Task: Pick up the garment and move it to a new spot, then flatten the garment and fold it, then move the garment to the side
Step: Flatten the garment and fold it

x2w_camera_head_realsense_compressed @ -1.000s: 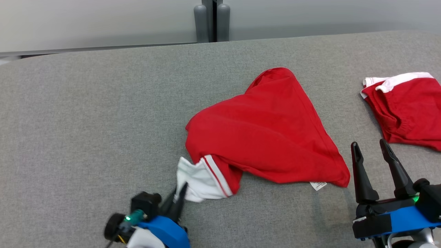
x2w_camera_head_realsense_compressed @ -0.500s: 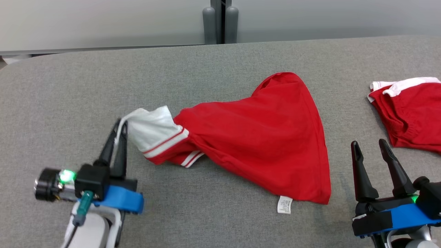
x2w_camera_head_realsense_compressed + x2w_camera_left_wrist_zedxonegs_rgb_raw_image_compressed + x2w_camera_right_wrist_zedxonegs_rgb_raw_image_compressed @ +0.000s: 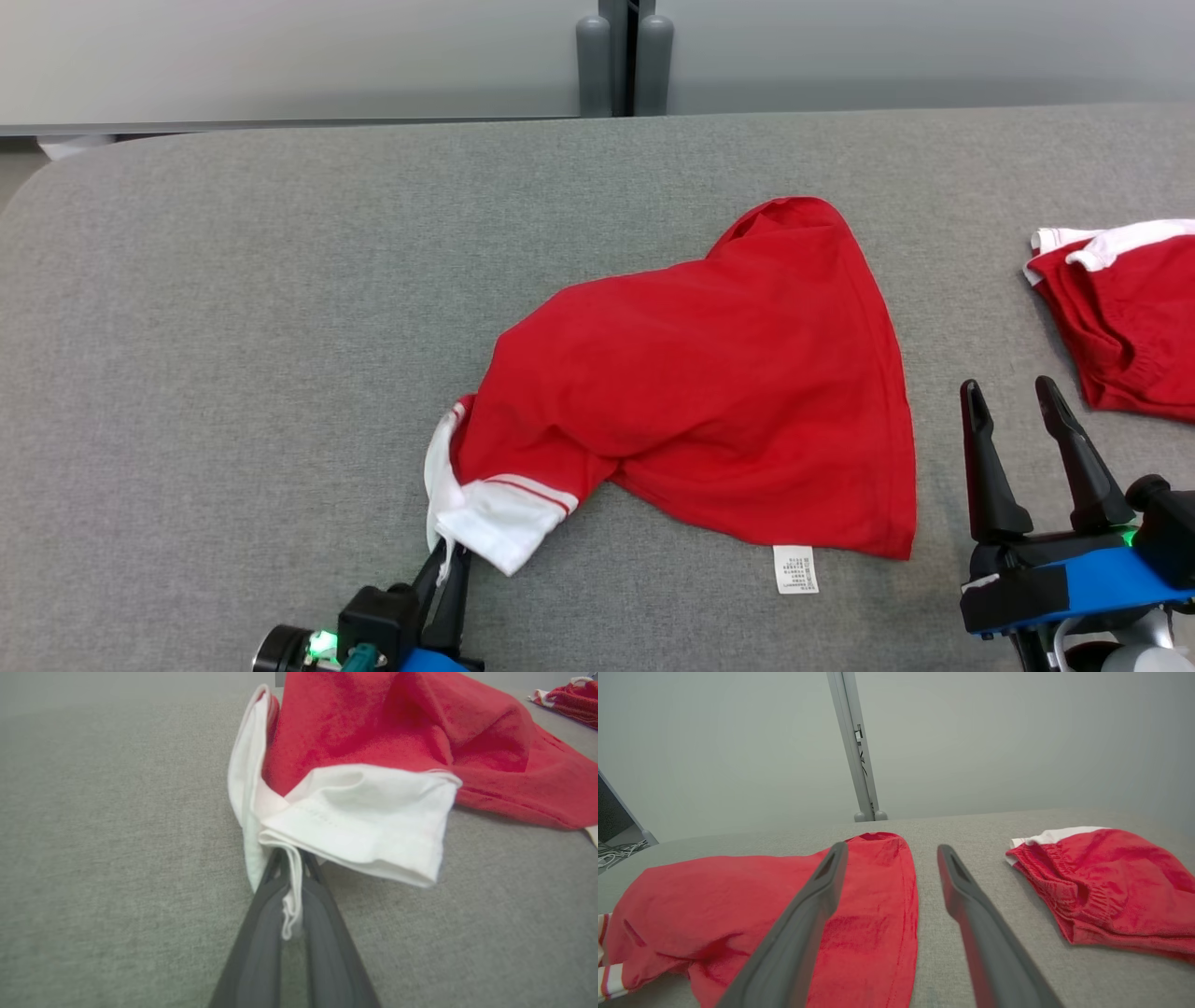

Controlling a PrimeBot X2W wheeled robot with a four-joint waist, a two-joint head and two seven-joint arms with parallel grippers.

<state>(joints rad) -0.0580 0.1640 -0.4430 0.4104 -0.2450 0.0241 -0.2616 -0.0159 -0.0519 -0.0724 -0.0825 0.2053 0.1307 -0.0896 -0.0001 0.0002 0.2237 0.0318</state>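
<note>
Half a second back, the left jaws were holding the white sleeve (image 3: 495, 523) out toward the left edge of the desk (image 3: 233, 327), stretching the garment (image 3: 709, 392) sideways. Now they are sitting low at the near edge again, and the sleeve is trailing toward that edge with them, much as it was a second ago. The head camera is also aiming slightly differently, so the grey post (image 3: 625, 56) beyond the far edge is showing further right. The right jaws are standing where they were.

The garment is lying around the middle of the desk, a little right of centre. Its long axis is running diagonally, from the white sleeve at the near left to a narrow red peak pointing at the far edge. Its straight hem, carrying a white label (image 3: 795, 569), is facing the near edge.

The left jaws are pinching the sleeve's white edge tight between their dark fingers (image 3: 453, 593). The right jaws are gaping wide and empty by the near right corner, with their fingers (image 3: 985, 467) pointing at the far edge. They are sitting between the garment and a second red piece (image 3: 1130, 317) lying at the right edge.
</note>
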